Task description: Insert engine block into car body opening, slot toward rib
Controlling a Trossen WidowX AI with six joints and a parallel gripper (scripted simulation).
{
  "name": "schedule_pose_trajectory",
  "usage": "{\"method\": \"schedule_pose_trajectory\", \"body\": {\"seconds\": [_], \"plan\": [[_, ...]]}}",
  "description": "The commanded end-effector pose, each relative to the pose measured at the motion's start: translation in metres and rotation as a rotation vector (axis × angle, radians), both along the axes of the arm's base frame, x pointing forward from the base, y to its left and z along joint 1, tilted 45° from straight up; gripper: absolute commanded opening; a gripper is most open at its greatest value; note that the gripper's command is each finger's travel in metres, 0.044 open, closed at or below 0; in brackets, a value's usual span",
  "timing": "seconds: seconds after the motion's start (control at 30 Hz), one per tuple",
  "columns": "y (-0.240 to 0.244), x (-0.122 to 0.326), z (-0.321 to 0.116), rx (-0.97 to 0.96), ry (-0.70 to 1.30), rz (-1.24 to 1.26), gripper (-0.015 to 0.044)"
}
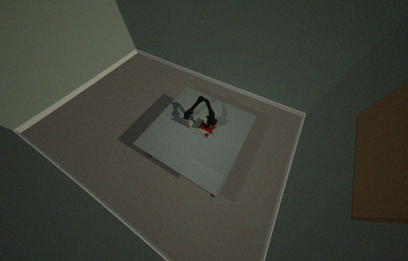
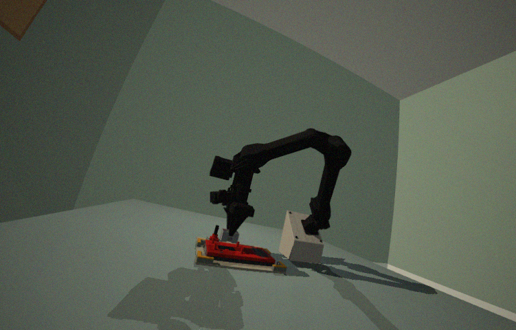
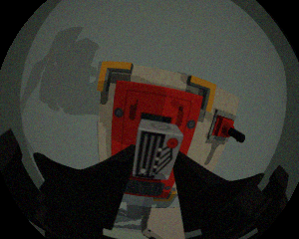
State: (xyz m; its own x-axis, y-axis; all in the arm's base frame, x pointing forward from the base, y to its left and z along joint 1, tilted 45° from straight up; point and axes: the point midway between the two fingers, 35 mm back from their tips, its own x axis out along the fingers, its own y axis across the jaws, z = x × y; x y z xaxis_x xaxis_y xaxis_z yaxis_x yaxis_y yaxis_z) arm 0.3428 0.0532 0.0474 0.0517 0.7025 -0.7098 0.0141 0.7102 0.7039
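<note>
The red car body (image 1: pixel 211 130) (image 2: pixel 240 256) (image 3: pixel 125 95) lies flat on a cream base plate (image 3: pixel 169 76) with yellow corner pieces. My gripper (image 2: pixel 231 234) (image 3: pixel 155 151) is shut on the grey engine block (image 2: pixel 223 234) (image 3: pixel 150 149). The block is upright over the car body, very low at its opening; how far it sits inside is hidden. Its striped top with a red dot faces the wrist camera. A dark strip of the opening shows beyond the block in the wrist view. The rib and the slot side cannot be made out.
A small red part (image 2: pixel 213 238) (image 3: pixel 222 126) with a black lever (image 3: pixel 236 134) stands on the plate beside the car body. The arm's pale mounting block (image 1: pixel 190 123) (image 2: pixel 305 250) stands on the table (image 1: pixel 183 145) behind the plate.
</note>
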Motion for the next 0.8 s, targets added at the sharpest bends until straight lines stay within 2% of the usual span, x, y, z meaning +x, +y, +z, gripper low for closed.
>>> {"method": "schedule_pose_trajectory", "body": {"seconds": [0.0,0.77], "plan": [[0.0004,-0.0003,-0.0003,0.005,0.004,-0.005,0.0159],[0.0010,-0.0004,-0.0001,0.004,-0.016,0.016,0.0159]]}}
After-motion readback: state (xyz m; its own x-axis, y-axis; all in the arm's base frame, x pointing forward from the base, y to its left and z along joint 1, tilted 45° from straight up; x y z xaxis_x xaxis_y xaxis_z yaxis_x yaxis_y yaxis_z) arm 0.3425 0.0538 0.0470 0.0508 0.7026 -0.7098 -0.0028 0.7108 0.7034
